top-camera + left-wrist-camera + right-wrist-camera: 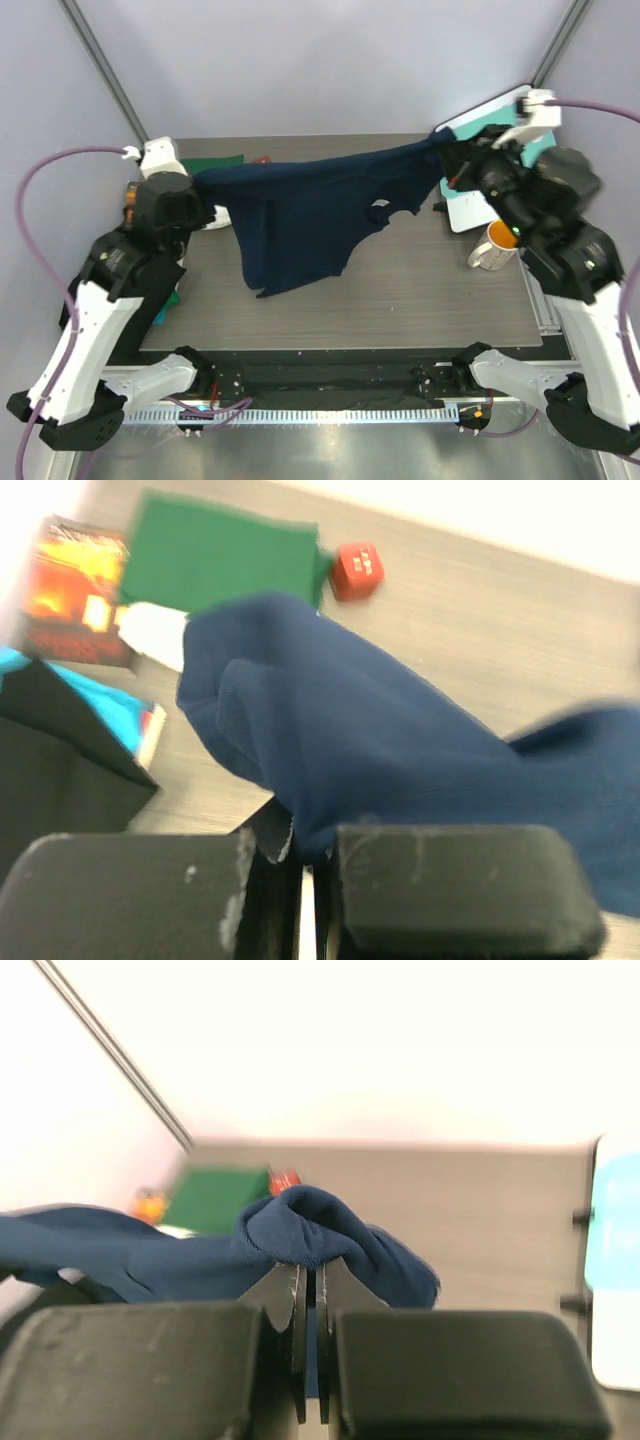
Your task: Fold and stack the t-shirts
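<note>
The navy blue t-shirt (300, 215) hangs stretched in the air between both grippers above the table. My left gripper (205, 190) is shut on its left end, seen close in the left wrist view (310, 830). My right gripper (447, 150) is shut on its right end, bunched over the jaws in the right wrist view (310, 1235). A folded dark green t-shirt (218, 160) lies at the back left, also in the left wrist view (220, 555) and the right wrist view (215, 1198). A bit of cream-white cloth (155, 632) shows beside it.
A teal-and-white board (480, 205) and an orange-and-white mug (493, 247) sit at the right. A small red block (356, 570) lies beside the green shirt. A brown-orange book (75, 590) and a teal item (100, 715) are at the left edge.
</note>
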### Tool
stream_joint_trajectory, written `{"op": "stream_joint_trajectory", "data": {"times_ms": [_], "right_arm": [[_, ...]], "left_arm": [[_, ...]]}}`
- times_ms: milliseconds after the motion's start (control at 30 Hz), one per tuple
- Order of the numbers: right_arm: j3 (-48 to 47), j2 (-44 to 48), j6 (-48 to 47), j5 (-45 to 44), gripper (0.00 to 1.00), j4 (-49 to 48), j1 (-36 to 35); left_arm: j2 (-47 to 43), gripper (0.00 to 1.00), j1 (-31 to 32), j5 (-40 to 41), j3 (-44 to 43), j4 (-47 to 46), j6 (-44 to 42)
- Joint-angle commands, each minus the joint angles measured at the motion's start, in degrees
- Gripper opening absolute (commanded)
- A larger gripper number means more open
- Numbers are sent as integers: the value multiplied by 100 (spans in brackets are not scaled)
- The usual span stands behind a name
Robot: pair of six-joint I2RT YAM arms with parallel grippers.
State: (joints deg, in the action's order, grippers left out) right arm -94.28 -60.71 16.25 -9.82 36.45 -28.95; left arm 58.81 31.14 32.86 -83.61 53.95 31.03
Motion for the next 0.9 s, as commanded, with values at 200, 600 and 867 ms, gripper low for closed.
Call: {"op": "stream_joint_trajectory", "data": {"times_ms": [200,600,867], "right_arm": [[-917,366,282,270,1,626,39],[-917,472,335,517,1,1014,39],[84,-55,256,237,1,829,39]], "left_arm": [[-607,0,-20,-95,-1351,1099,-502],[-1205,0,-20,-1896,-956,951,-124],[-1355,0,-20,-1328,740,668,745]]}}
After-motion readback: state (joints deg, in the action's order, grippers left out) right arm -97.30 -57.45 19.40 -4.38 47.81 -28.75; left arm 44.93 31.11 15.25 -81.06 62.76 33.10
